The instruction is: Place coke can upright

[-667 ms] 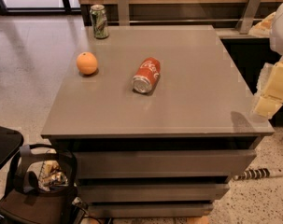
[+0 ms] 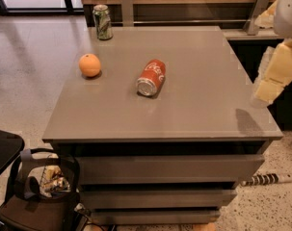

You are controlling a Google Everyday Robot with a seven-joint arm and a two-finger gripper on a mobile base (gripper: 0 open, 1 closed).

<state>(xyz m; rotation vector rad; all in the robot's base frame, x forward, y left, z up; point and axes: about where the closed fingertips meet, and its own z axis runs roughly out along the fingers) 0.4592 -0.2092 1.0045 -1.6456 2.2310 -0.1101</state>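
Note:
The coke can (image 2: 152, 77) is red-orange with white script. It lies on its side near the middle of the grey table (image 2: 193, 114), with its silver end facing the front. My gripper (image 2: 267, 91) is at the right edge of the view, at the end of the cream-coloured arm, above the table's right edge. It is well to the right of the can and touches nothing.
An orange (image 2: 89, 64) sits left of the can. A green and white can (image 2: 103, 21) stands upright at the table's back left corner. A black chair with a bag (image 2: 44, 182) stands on the floor at the front left. A rail and a wall run behind the table.
My arm at the right edge has risen a little and shifted slightly left. The can, the orange and the green can have not moved.

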